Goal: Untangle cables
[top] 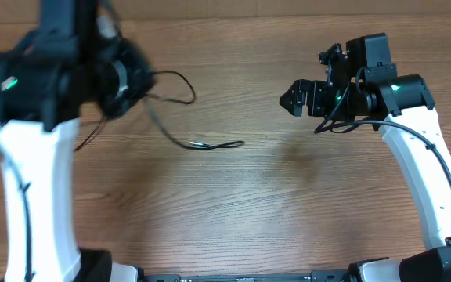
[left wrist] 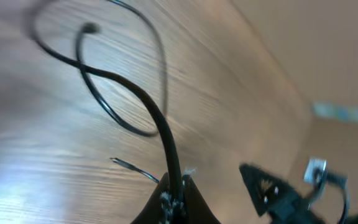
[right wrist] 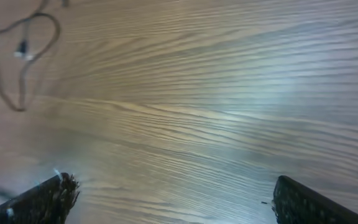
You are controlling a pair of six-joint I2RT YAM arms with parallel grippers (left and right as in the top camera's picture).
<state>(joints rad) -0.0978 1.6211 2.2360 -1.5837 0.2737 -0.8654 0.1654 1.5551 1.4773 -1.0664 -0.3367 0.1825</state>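
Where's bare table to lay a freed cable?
Free: wooden tabletop along the near edge, below the thin black cables; also the gap between their loose end and the open right gripper. Crowded: upper left, where the shut left gripper holds a cable.

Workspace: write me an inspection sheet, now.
Surface: wooden table, bare grain.
Job's things: thin black cables, loose strands near the left arm, one trailing to mid-table; count unclear.
Clutter: nothing seen.
Grippers: left gripper shut on one of the cables; right gripper open, empty, above the table.
Cables: arm wire runs along the right arm.
Surroundings: tan background past the table edge, blurred.
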